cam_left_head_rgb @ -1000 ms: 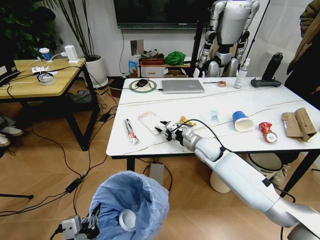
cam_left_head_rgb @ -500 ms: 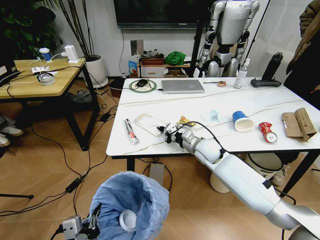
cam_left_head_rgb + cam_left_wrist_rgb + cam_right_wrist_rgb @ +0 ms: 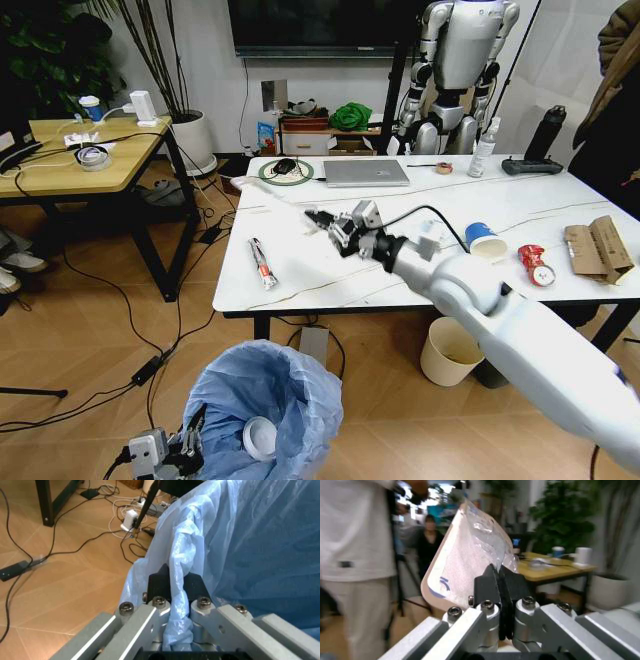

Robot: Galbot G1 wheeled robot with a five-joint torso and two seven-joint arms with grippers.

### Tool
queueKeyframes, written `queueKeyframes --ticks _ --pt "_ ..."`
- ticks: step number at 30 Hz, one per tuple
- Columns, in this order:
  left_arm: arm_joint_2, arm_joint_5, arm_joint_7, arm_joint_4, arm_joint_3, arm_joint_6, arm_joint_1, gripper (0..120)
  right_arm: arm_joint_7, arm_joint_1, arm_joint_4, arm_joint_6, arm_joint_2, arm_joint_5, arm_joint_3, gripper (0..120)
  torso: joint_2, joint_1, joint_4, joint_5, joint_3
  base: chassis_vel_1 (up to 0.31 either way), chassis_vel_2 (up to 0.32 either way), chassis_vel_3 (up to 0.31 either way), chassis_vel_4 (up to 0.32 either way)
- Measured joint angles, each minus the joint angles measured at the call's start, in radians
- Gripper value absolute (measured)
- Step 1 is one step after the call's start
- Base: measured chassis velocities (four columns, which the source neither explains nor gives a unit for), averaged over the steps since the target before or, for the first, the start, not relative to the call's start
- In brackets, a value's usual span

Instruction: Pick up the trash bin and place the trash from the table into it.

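The right gripper (image 3: 322,219) has lifted off the table (image 3: 300,280) in the last second. A moment ago it was down at the front edge, on the clear pack; now it hangs above the middle of the top with the pack (image 3: 470,551) pinched flat between closed jaws, one edge caught and the rest standing free. The spot near the front edge where the pack lay is bare. So one piece of trash is picked and in the air, and I'd judge the carry over to the bin is what remains for it.

The bin (image 3: 262,400) is off the table, low in front of its front left corner, held by the left gripper (image 3: 172,592), whose jaws are closed on a fold of the blue bag at the rim. A white round thing already lies inside.

On the table are a wrapper stick (image 3: 260,262) near the front left, a tissue (image 3: 428,232), a paper cup (image 3: 485,242), a red can (image 3: 536,264) and cardboard (image 3: 598,248) toward the right edge.

The pack carries a small blue mark, but I can't read any lettering on it or on the other litter.
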Motion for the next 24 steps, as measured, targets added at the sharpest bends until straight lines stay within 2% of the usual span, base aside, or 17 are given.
queueKeyframes --ticks 3,7,15,24 --pt "0.001 -0.001 0.0 -0.004 -0.002 0.001 0.002 0 -0.055 -0.105 0.1 0.043 -0.039 0.034 -0.042 0 0.0 0.0 -0.0001 0.0003 0.0 0.0 0.0 0.0 0.0" --pt "0.0 -0.002 0.0 -0.008 -0.004 0.001 0.005 0 -0.086 -0.149 0.119 0.063 -0.052 0.033 -0.083 0 0.0 0.0 -0.0001 0.0003 0.0 0.0 0.0 0.0 0.0" --pt "-0.001 -0.026 -0.008 -0.035 -0.045 0.006 0.007 0 -0.136 -0.203 0.079 0.096 -0.05 -0.01 -0.172 0 0.0 0.0 0.0001 0.0002 0.0 0.0 0.0 0.0 0.0" --pt "-0.001 -0.034 -0.01 -0.044 -0.052 0.007 0.009 0 -0.138 -0.203 0.046 0.104 -0.035 -0.039 -0.214 0 0.0 0.0 0.0001 0.0002 0.0 0.0 0.0 0.0 0.0"
